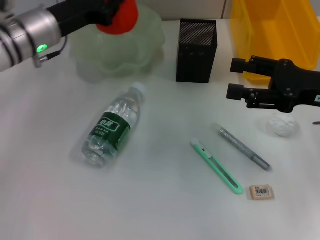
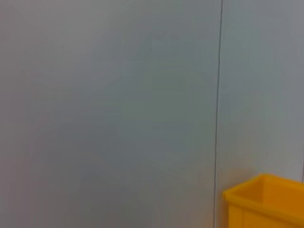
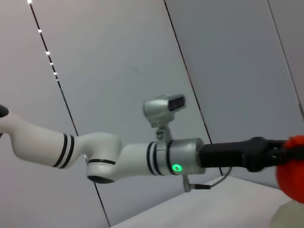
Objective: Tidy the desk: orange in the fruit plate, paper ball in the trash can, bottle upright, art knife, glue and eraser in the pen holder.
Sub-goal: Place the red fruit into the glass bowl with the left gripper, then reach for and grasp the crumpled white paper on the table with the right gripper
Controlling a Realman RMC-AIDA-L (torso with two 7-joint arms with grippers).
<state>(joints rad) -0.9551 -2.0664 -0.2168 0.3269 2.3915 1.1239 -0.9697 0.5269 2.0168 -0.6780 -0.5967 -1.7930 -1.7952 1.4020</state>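
Note:
My left gripper is shut on the orange and holds it over the pale green fruit plate at the back left. The orange also shows in the right wrist view. The bottle lies on its side in the middle left. The green art knife, grey glue stick and eraser lie at the front right. The black mesh pen holder stands at the back. My right gripper is open and empty, just above and left of the white paper ball.
The yellow trash can stands at the back right, behind my right gripper; its corner shows in the left wrist view. The white desk spreads in front of the bottle and the knife.

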